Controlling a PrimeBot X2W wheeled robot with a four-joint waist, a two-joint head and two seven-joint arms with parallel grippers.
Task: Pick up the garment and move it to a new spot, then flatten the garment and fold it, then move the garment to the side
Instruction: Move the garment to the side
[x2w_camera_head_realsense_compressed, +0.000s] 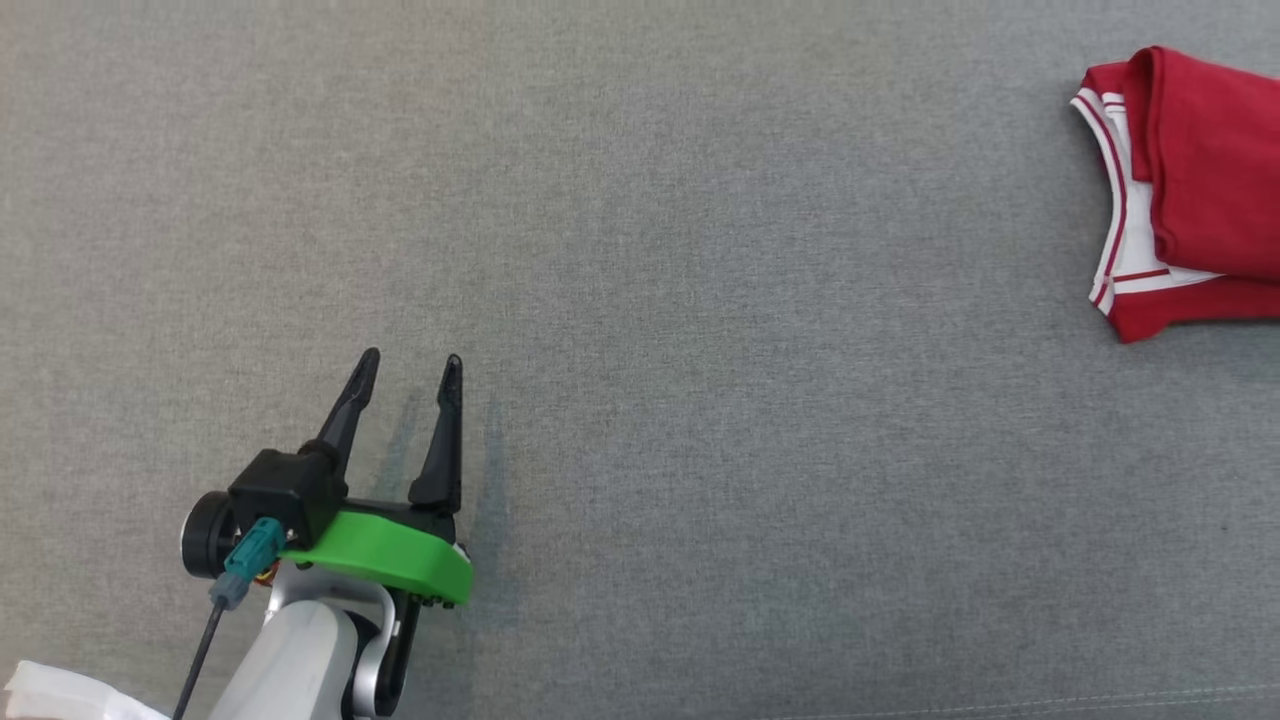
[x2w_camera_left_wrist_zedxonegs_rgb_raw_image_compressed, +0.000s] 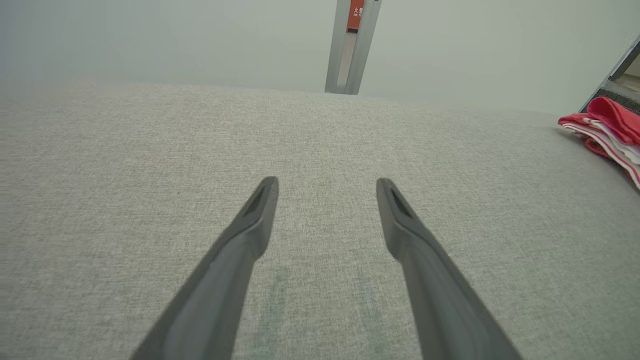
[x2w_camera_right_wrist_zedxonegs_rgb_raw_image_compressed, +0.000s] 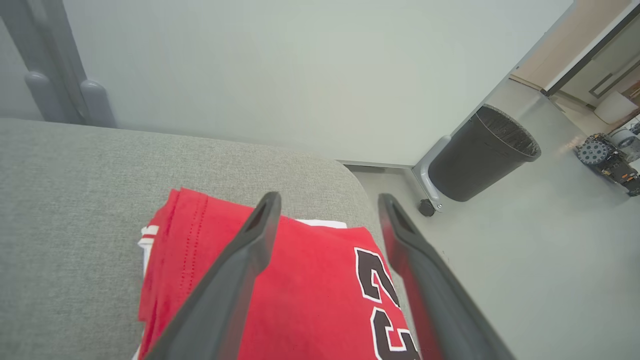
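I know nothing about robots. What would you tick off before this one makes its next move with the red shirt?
1. Garment folded: ok, it lies as a compact red bundle.
2. Garment moved aside: ok, it sits by the right edge of the grey surface.
3. Right gripper open: ok, jaws apart above the garment.
4. Right fingers clear of the cloth: ok.
5. Left gripper empty: ok, open over bare surface, far from the garment.
6. Garment wholly on the surface: cannot tell, its outer side is cut off or hidden.
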